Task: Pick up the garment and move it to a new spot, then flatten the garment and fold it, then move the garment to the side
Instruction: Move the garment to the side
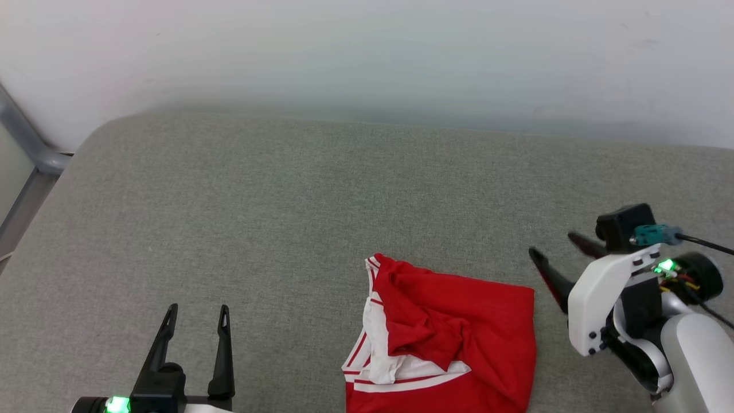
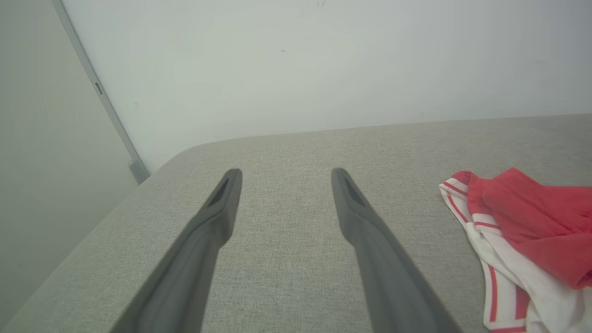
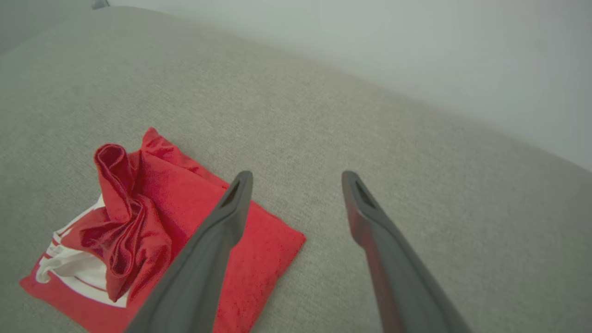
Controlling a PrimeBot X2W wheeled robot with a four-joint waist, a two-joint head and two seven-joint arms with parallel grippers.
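The garment (image 1: 447,338) is a red shirt with white, red-striped trim, lying in a rumpled, roughly folded heap near the front edge of the grey cushion, between my two arms. In the left wrist view the garment (image 2: 522,240) lies off to the right of the fingers. In the right wrist view the garment (image 3: 152,226) lies to the left, partly behind one finger. My left gripper (image 1: 196,314) stands open at the lower left, apart from the cloth. My right gripper (image 1: 555,248) is open too, just right of the shirt's right edge, holding nothing.
The grey fabric cushion (image 1: 287,201) spreads wide behind and left of the shirt. A pale wall (image 1: 367,51) rises at the back. A grey metal frame (image 1: 28,137) runs along the far left corner.
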